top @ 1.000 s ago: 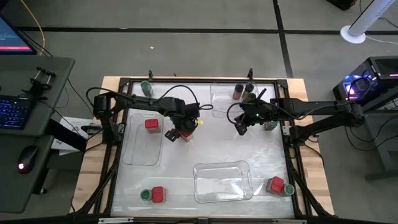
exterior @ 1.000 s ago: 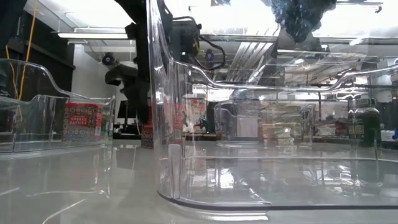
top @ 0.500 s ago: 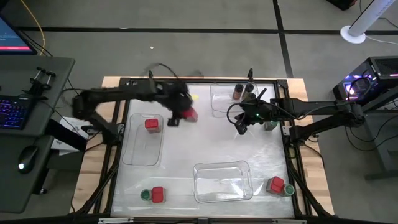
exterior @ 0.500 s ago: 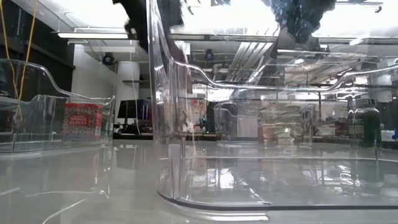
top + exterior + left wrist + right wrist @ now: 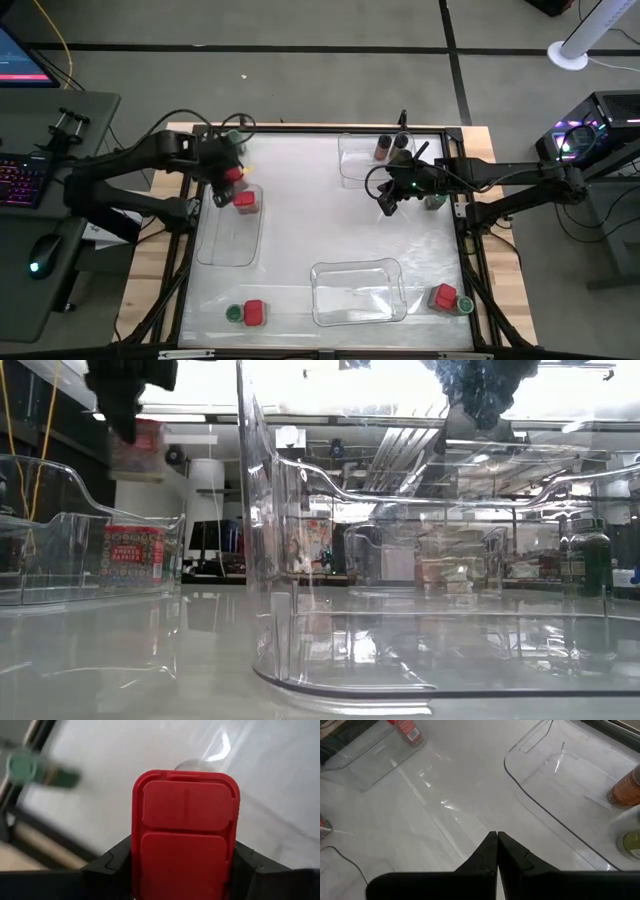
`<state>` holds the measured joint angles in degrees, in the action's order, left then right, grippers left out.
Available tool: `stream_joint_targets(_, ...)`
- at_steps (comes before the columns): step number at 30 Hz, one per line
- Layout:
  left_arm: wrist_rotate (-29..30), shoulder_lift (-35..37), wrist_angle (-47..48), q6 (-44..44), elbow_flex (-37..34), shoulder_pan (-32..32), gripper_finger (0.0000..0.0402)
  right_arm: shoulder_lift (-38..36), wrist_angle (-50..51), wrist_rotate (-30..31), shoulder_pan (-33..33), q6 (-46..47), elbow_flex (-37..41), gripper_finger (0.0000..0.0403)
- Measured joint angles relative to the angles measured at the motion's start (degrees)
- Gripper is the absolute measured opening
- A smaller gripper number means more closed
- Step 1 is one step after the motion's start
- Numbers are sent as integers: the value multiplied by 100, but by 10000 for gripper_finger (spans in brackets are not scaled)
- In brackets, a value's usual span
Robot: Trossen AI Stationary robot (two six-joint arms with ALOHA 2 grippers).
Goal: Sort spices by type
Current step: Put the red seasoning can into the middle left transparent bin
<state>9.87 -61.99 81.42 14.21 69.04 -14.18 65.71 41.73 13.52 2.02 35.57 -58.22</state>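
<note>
One red spice box [image 5: 185, 835] clamped in left gripper [image 5: 229, 174] jaws, carried from bench centre to over left tray [image 5: 228, 250], beside matching box [image 5: 244, 200]; drop next. Right gripper [image 5: 497, 836] jaws together, idle.

Glossy clear plastic trays [image 5: 358, 292] sit on a shiny white tabletop [image 5: 330, 225]; red spice lid [image 5: 185, 832] smooth matt plastic
</note>
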Motion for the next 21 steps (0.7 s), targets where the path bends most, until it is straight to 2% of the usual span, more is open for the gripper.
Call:
stream_joint_targets(6,23,-583,894,219,0,-89,183,0,-6,-1,149,-90,0,0)
stream_joint_targets(10,-253,-1084,803,259,7,-122,183,0,-17,-22,228,-211,0,0)
stream_joint_targets(14,-188,-1587,808,417,1,-122,183,0,-48,-49,249,-262,0,0)
stream_joint_targets(21,-183,-1943,885,619,15,-122,183,-2,-52,-52,249,-262,0,0)
